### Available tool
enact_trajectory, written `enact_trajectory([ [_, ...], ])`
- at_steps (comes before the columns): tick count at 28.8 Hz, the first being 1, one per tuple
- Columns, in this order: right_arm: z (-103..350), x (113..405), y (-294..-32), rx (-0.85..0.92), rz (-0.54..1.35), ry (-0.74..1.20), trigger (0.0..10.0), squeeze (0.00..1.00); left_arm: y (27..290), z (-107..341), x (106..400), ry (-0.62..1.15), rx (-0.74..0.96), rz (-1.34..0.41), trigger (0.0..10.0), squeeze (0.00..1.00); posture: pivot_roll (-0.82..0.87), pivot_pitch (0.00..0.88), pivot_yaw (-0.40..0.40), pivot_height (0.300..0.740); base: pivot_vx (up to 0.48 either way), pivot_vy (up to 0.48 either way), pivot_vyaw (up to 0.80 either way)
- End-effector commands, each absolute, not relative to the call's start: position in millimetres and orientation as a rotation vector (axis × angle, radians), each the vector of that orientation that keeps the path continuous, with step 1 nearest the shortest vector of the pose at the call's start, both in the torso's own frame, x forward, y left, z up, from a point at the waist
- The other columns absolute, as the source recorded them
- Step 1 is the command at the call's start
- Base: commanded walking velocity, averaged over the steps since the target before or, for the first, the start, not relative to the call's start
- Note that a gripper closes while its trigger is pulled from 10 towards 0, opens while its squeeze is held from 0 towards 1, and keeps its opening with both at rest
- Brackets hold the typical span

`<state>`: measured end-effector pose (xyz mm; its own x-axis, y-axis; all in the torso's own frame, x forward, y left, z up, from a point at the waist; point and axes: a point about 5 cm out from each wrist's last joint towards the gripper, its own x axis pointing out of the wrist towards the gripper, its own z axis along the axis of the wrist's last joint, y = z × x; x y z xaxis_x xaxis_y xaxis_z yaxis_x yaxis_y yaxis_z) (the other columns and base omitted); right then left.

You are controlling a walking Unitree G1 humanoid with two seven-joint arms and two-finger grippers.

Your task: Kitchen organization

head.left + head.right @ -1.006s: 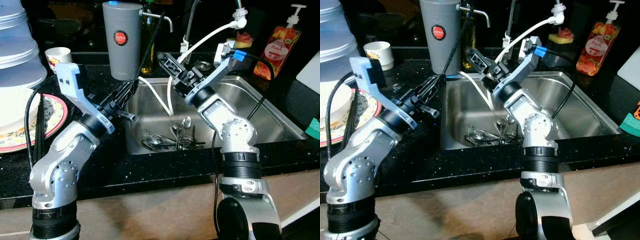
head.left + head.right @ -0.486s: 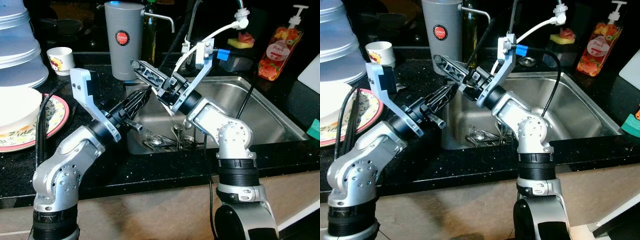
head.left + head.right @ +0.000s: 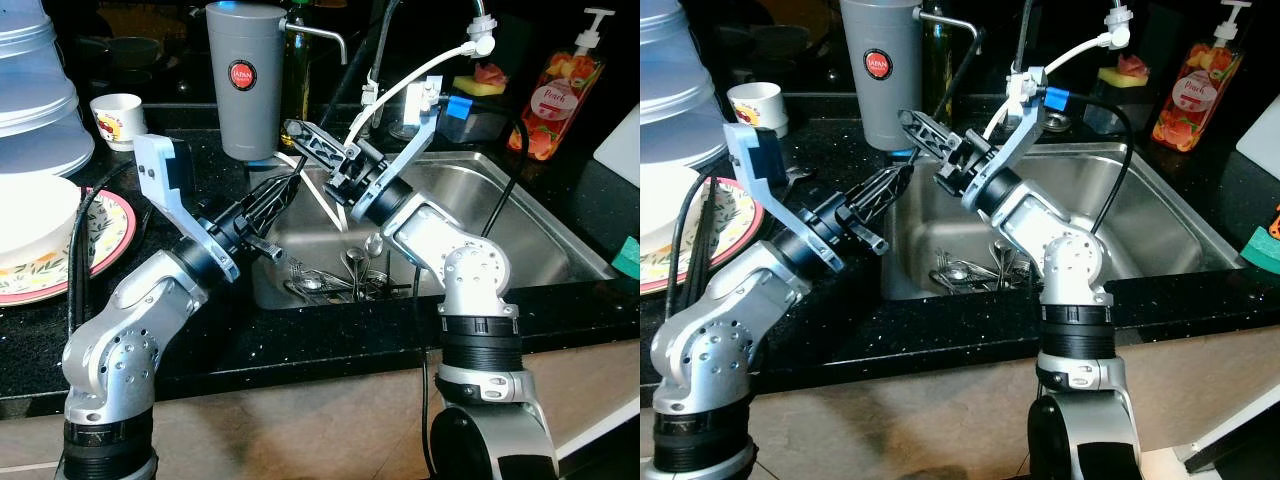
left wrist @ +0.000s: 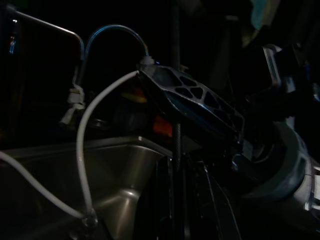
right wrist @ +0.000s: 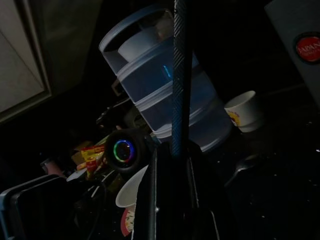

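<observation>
1. Nearest the camera, a black speckled bench (image 3: 300,345) runs across the scene. Its front edge drops to a pale cabinet face, and the strip of bench in front of the sink is narrow.
2. A steel sink (image 3: 520,215) is sunk into the bench at centre right. A heap of cutlery (image 3: 345,280) lies on its floor at the near left corner; the basin to the right of the heap is bare steel.
3. On the left, a flowered plate (image 3: 60,270) carrying a white bowl (image 3: 30,215) sits near the bench's left edge.
4. The left gripper (image 3: 283,192) reaches from the left and hovers over the sink's left rim. Its fingers lie close together with a thin dark stick between them.
5. The right gripper (image 3: 305,140) crosses from the right and hangs above the sink's far left corner, just beyond the left gripper, the two close with little room between. In the right wrist view a thin dark stick stands up from between its fingers.
6. Farther back, a tall grey cup (image 3: 245,80) stands just beyond the sink's far left corner.
7. A small white cup (image 3: 117,118) and stacked clear tubs (image 3: 35,90) stand at far left.
8. A white hose (image 3: 420,75) arcs over the sink's far edge. A soap pump bottle (image 3: 565,95) stands at far right.
</observation>
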<state>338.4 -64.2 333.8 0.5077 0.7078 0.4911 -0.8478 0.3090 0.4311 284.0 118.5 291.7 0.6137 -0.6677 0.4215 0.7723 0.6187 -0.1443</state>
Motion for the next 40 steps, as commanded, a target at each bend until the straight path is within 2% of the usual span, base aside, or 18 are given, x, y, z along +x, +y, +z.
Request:
enact_trajectory([
  [1,336,338,-67,0.704,1.03,-0.232,0.0,0.0,123,295,283,-0.358,-0.321,-0.838,0.0,0.0,0.0,0.113,-0.025,0.74,0.0,0.0,0.0],
  [9,336,338,-68,0.706,1.029,-0.236,0.0,0.0,122,294,282,-0.351,-0.317,-0.847,0.0,0.0,0.0,0.11,-0.025,0.74,0.0,0.0,0.0],
  [10,336,338,-68,0.705,1.028,-0.237,0.0,0.0,122,294,282,-0.354,-0.315,-0.851,1.7,0.59,0.0,0.106,-0.025,0.74,0.0,0.0,0.0],
  [11,337,338,-68,0.707,1.028,-0.237,0.0,0.0,122,294,282,-0.354,-0.305,-0.845,7.8,1.0,0.0,0.105,-0.025,0.74,0.0,0.0,0.0],
  [12,337,338,-68,0.707,1.027,-0.239,0.0,0.0,122,294,283,-0.353,-0.298,-0.842,10.0,1.0,0.0,0.105,-0.025,0.74,0.0,0.0,0.0],
  [20,336,344,-74,0.697,0.975,-0.25,0.0,0.0,127,293,291,-0.334,-0.222,-0.754,10.0,1.0,0.0,0.093,-0.023,0.74,0.0,0.0,0.0],
  [25,332,359,-87,0.56,0.843,-0.284,0.0,0.0,139,291,303,-0.322,-0.16,-0.594,10.0,1.0,0.0,0.093,-0.022,0.74,0.0,0.0,0.0],
  [26,327,367,-92,0.494,0.777,-0.284,0.0,0.0,142,289,306,-0.309,-0.128,-0.558,10.0,0.0,0.0,0.094,-0.023,0.74,0.0,0.0,0.0],
  [29,300,387,-98,0.222,0.645,-0.228,0.0,0.0,139,281,309,-0.232,-0.025,-0.56,10.0,0.0,0.0,0.096,-0.024,0.74,0.0,0.0,0.0],
  [30,289,391,-96,0.126,0.634,-0.202,0.6,0.0,133,276,306,-0.185,0.014,-0.609,10.0,0.0,0.0,0.098,-0.024,0.74,0.0,0.0,0.0],
  [31,289,391,-96,0.126,0.634,-0.202,0.6,0.0,133,276,306,-0.185,0.014,-0.609,10.0,0.0,0.0,0.098,-0.024,0.74,0.0,0.0,0.0],
  [32,281,392,-93,0.062,0.636,-0.183,1.3,0.0,129,272,304,-0.149,0.046,-0.651,10.0,0.0,0.0,0.099,-0.023,0.74,0.0,0.0,0.0],
  [33,281,392,-93,0.062,0.636,-0.183,1.3,0.0,129,272,304,-0.149,0.046,-0.651,10.0,0.0,0.0,0.099,-0.023,0.74,0.0,0.0,0.0],
  [34,261,397,-85,-0.08,0.631,-0.145,2.0,0.0,117,265,294,-0.056,0.082,-0.769,10.0,0.0,0.0,0.098,-0.022,0.74,0.0,0.0,0.0],
  [35,261,397,-85,-0.08,0.631,-0.145,2.0,0.0,117,265,294,-0.056,0.082,-0.769,10.0,0.0,0.0,0.098,-0.022,0.74,0.0,0.0,0.0],
  [36,253,398,-82,-0.12,0.634,-0.127,2.9,0.0,114,263,291,-0.02,0.097,-0.801,10.0,0.0,0.0,0.098,-0.025,0.74,0.0,0.0,0.0],
  [37,244,398,-78,-0.148,0.644,-0.104,4.7,0.0,112,260,289,0.011,0.115,-0.817,10.0,0.0,0.01,0.098,-0.029,0.74,0.0,0.0,0.0],
  [40,239,399,-77,-0.16,0.651,-0.09,4.7,0.0,111,259,289,0.027,0.128,-0.82,10.0,0.0,0.01,0.098,-0.03,0.74,0.0,0.0,0.0],
])
